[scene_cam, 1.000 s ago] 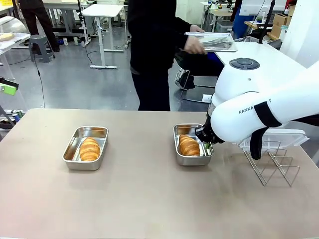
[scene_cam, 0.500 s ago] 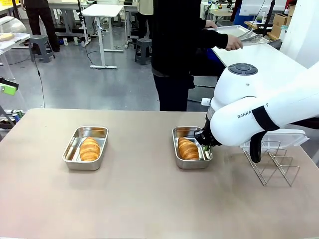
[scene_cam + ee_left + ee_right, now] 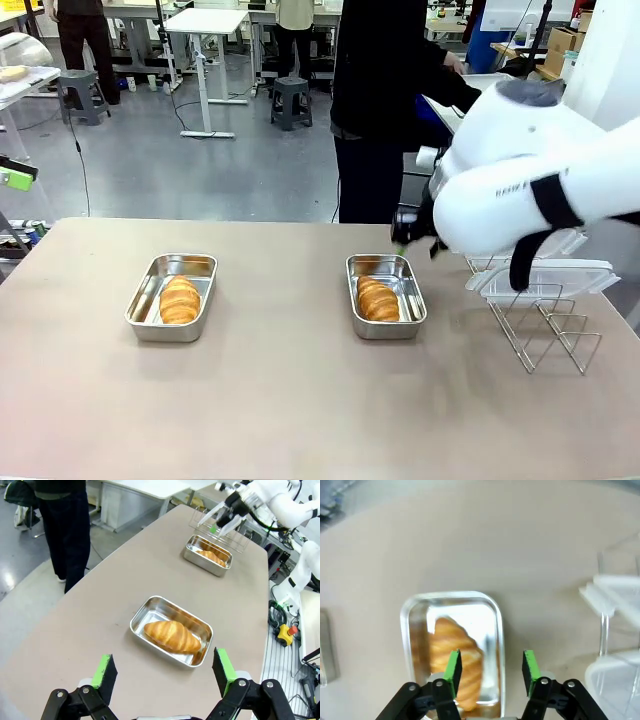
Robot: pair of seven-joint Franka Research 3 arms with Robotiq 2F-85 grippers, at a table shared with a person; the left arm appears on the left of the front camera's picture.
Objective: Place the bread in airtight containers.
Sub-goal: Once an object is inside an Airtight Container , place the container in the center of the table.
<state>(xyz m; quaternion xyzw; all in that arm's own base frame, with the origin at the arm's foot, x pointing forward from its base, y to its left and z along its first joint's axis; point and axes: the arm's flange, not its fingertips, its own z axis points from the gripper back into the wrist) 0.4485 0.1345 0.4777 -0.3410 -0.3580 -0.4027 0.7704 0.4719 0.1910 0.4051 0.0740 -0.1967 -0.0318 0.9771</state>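
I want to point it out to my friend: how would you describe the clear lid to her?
Start at the beige table and go to the end on the robot's right, where a wire rack stands. The lid lies on top of it: flat see-through plastic, unlike the shiny steel pan nearby.

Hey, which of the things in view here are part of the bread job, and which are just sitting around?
For the job: left croissant, right croissant, left steel pan, right steel pan, clear plastic lid resting on the rack.

Just lying about: wire rack, stool behind the table.
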